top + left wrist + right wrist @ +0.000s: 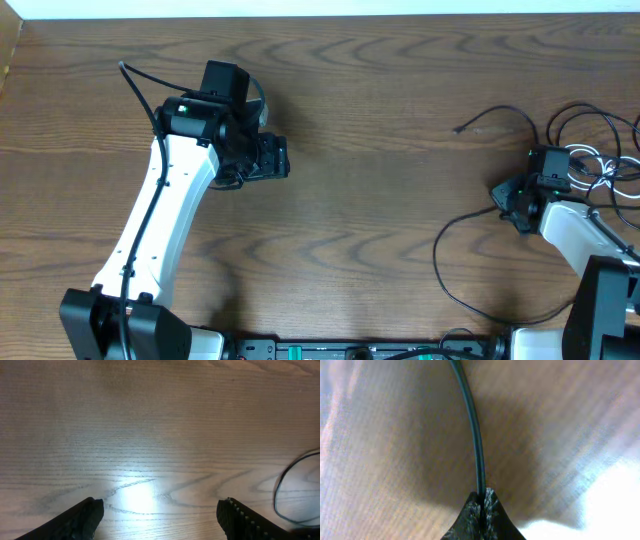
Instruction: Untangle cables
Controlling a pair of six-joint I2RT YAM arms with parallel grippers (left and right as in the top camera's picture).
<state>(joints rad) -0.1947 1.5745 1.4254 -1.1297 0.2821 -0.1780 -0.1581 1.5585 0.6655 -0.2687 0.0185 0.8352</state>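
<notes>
Cable (476,445) in right jaws, left jaws spread

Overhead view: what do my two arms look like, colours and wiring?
The left arm and right arm each have white link shells with black joints and bases. A thin black wire runs along the left arm's white link. A green light glows near each wrist. The left pincer and right pincer are black and textured.

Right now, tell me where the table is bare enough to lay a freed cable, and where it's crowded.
Bare: the wide middle of the table, between the left fingers and the black cable loop; also the far strip along the top edge. Crowded: the right side, where black cables and a white cable tangle beside the right fingers.
</notes>
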